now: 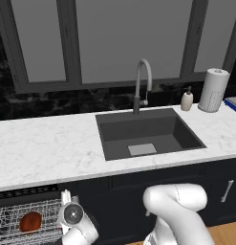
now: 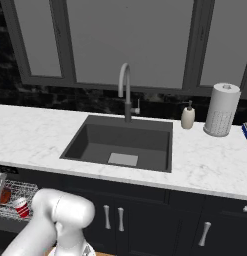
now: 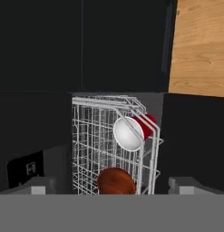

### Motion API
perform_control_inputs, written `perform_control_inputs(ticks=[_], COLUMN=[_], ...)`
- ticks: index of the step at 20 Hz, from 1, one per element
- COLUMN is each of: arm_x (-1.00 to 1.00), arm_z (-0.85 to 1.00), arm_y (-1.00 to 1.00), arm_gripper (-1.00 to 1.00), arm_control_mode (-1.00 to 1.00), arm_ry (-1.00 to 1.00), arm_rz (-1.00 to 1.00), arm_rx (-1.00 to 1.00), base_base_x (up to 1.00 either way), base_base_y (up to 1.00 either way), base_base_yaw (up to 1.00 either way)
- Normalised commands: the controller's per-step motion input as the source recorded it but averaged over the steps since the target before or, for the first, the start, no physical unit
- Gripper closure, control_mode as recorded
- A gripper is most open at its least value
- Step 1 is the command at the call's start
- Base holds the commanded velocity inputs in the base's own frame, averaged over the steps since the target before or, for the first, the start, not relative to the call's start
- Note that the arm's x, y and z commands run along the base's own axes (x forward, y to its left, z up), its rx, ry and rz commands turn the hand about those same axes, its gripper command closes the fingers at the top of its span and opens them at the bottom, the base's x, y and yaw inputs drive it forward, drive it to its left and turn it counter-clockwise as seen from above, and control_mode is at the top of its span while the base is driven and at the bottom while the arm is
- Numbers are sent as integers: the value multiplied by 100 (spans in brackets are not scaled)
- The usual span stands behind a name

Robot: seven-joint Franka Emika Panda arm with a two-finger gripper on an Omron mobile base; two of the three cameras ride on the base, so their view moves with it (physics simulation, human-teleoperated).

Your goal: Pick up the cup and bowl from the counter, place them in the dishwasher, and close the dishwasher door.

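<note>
Cup and bowl sat in the rack, fingers released; next I'd push the door up squarely.

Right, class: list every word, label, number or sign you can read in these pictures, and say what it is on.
None can be read.
Soap bottle: no label shows.
Paper towel roll: dotted pattern, no text.
Cup and bowl in the rack: plain, unmarked.
</note>
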Motion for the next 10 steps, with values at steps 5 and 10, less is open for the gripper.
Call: perform_control_inputs(ticks=[5, 10], arm_x=[-21, -77], arm_z=[99, 88], arm_y=[-21, -4], arm_gripper=[-100, -100], arm_control_mode=[-100, -100], arm_ry=[14, 2], arm_rz=[-1, 0], arm_rx=[7, 6], base_base_x=[0, 0], base_base_y=[0, 0], base_base_yaw=[0, 0])
